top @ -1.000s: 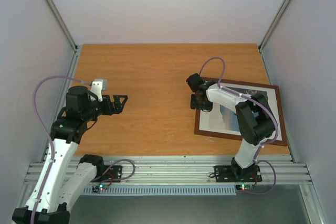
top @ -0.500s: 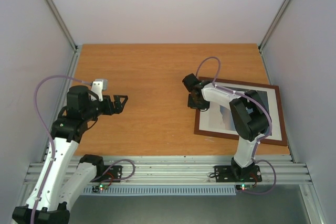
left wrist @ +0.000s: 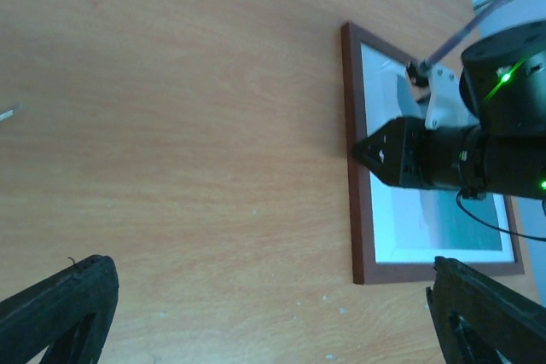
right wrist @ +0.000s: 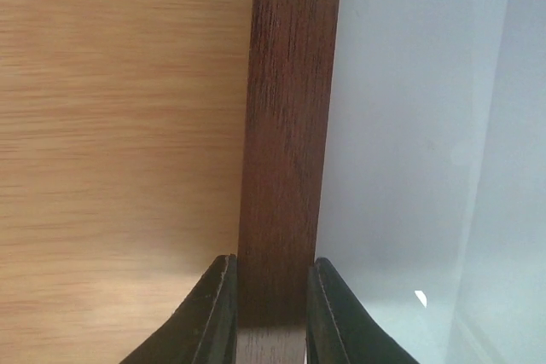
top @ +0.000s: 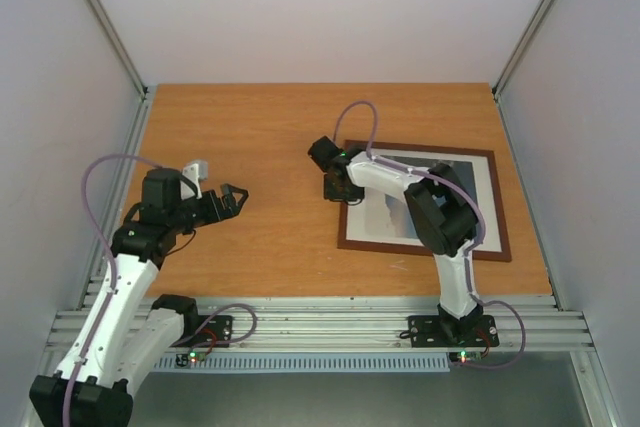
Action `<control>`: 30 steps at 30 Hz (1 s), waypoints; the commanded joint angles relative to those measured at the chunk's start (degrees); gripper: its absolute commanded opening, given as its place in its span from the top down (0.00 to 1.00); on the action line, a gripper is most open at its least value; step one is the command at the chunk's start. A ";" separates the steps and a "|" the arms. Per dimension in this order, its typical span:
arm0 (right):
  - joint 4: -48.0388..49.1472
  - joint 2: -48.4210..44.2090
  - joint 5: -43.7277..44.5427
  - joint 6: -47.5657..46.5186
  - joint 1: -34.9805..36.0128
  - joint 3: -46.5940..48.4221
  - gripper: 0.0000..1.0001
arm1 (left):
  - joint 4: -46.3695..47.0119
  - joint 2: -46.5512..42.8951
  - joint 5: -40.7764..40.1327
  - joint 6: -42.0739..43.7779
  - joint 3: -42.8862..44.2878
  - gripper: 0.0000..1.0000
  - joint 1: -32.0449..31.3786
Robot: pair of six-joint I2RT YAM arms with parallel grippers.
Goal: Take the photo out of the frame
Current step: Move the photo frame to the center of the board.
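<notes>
**Right pincer clamped on frame rail — photo not yet out**

Found the frame lying flat on the right half of the tabletop, slightly skewed, long sides running left to right in the overhead view. Noted the photo inside it, face up, behind a pale border. Blue-green tones visible from the left wrist view. Much of the print hidden under the right arm from overhead.

Found the right pincer at the frame's left rail, at the end of the arm stretched across the print. Confirmed from the right wrist view: one finger pressed to the outer side of the dark reddish-brown rail, over bare tabletop, the other pressed to the inner side, over the pale surface within the frame. No gap seen on either side. Recorded as clenched on the frame's rail. Unable to judge any lift of the gripped edge off the tabletop.

Located the left pincer over the left half of the tabletop, well apart from the frame and pointing toward it. Fingers spread wide — grasping nothing. From the left wrist view, saw both dark fingertips at the lower corners, with the frame and the right pincer farther off between them.
</notes>
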 commanded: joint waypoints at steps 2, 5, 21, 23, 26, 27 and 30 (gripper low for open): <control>2.81 4.06 -2.68 -7.19 6.26 9.29 0.99 | 6.40 -5.59 0.42 -10.54 -7.56 0.01 0.10; 3.56 4.75 -5.73 -12.74 8.24 11.13 0.99 | 7.33 -9.09 -1.60 -14.85 -11.01 0.01 0.08; 13.36 -9.59 -15.96 -31.08 15.01 -6.95 0.99 | 11.22 -12.23 -0.41 -24.22 -18.62 0.01 0.37; 14.95 -11.81 -18.40 -33.91 16.05 -9.82 0.99 | 11.95 -12.21 0.39 -24.78 -19.49 0.01 0.37; 16.04 -14.80 -20.29 -37.60 18.03 -12.84 0.99 | 13.68 -11.92 1.38 -25.48 -21.10 0.01 0.35; 16.26 -15.57 -20.30 -38.48 18.78 -13.72 0.99 | 14.48 -11.68 1.86 -25.73 -21.70 0.01 0.36; 17.56 -18.03 -20.42 -39.43 20.05 -16.59 0.99 | 17.95 -10.06 3.62 -27.33 -23.84 0.00 0.28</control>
